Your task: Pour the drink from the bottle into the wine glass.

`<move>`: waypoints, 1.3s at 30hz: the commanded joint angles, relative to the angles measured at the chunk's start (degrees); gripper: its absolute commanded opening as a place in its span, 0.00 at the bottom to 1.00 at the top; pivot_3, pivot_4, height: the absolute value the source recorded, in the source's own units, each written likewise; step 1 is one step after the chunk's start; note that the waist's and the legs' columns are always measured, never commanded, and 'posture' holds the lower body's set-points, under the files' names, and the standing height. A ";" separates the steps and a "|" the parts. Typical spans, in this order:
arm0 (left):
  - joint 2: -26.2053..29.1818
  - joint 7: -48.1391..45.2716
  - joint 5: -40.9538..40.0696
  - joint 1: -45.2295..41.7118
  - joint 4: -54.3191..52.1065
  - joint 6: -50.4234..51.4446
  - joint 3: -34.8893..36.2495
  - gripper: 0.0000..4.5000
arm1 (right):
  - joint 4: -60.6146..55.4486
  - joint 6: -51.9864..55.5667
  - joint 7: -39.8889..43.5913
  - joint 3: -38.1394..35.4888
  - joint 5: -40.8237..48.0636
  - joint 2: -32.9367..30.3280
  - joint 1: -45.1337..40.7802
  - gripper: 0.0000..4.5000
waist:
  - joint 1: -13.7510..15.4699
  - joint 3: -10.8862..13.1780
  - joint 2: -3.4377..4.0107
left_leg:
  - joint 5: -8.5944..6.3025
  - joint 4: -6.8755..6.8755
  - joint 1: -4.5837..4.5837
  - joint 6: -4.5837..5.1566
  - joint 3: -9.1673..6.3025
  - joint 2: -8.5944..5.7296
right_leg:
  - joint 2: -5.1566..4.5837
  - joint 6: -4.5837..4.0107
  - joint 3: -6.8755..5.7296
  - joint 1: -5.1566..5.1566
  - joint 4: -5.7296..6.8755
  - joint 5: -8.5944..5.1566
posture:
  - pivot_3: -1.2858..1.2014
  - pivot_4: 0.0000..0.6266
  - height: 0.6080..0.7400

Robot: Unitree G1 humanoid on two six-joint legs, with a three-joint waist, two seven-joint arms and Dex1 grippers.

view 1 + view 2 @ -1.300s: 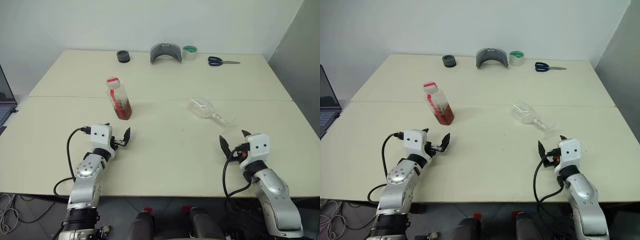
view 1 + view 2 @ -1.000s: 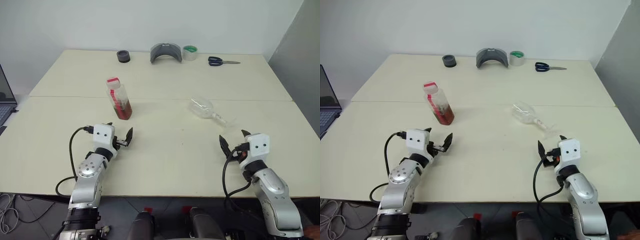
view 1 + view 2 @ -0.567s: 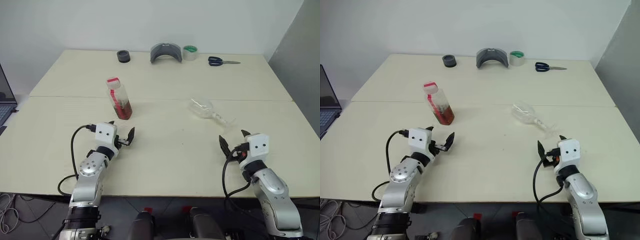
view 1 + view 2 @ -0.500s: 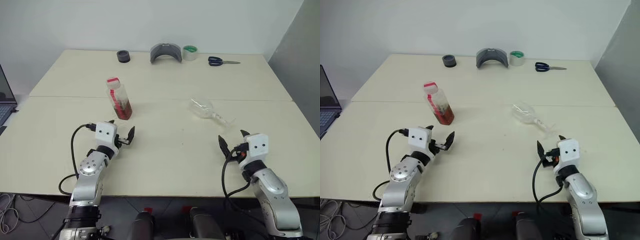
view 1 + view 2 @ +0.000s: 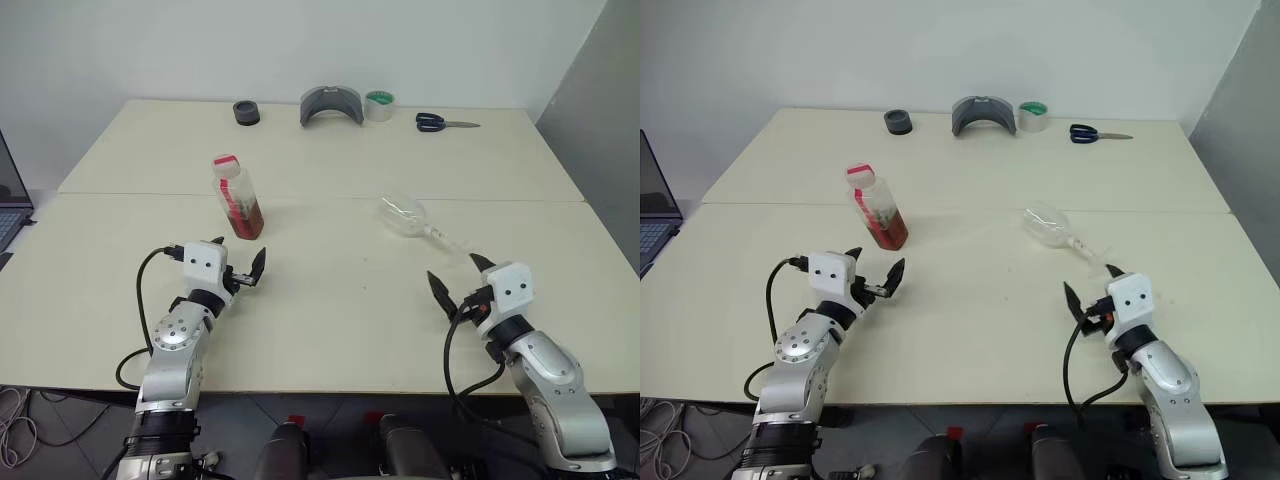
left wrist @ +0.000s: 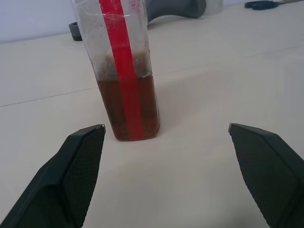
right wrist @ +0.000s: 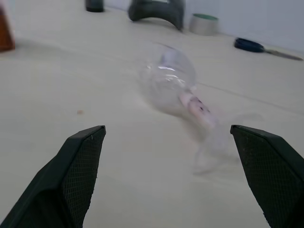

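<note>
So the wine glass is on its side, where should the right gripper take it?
Probably by the thin stem, coming level from the near side. The wine glass lies tipped with its foot toward the open right gripper; the rounded bowl looks too wide and slippery.

Bright even light, soft shadows, right-wrist blur

The small clear plastic bottle with the red label strip (image 6: 121, 71) is cut off above its shoulder in the left wrist view, so its neck and cap are out of sight there. In the right wrist view the clear stemmed wine glass (image 7: 178, 85) lies blurred, its foot smeared into the pale table top. At the bench's left edge a dark laptop (image 5: 655, 205) is cut by the picture's border
</note>
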 commanded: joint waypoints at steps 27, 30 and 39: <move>4.21 -2.11 -0.54 -23.82 14.79 4.53 0.45 1.00 | -7.67 9.87 15.83 5.64 11.43 -11.61 -15.45 1.00 | 0.17 0.04 -0.07 | 0.01 0.06 -0.08 -0.01 -0.09 -0.06 | -0.03 0.01 -0.10 0.00 -0.02 0.01 | 0.52 0.24 1.00; 4.02 -0.65 -0.28 -25.76 15.32 6.27 0.59 1.00 | -7.88 11.13 15.51 5.82 11.76 -11.37 -17.29 1.00 | 0.17 0.03 -0.07 | 0.01 0.07 -0.08 -0.01 -0.09 -0.06 | -0.03 0.01 -0.10 0.00 -0.01 0.01 | 0.52 0.24 1.00; 4.24 -0.87 0.36 -29.85 18.32 8.05 0.00 1.00 | -7.75 19.51 14.63 5.10 18.72 -9.94 -24.00 1.00 | 0.18 0.04 -0.07 | 0.01 0.07 -0.10 -0.02 -0.12 -0.07 | -0.04 0.01 -0.12 -0.01 -0.01 0.02 | 0.52 0.24 1.00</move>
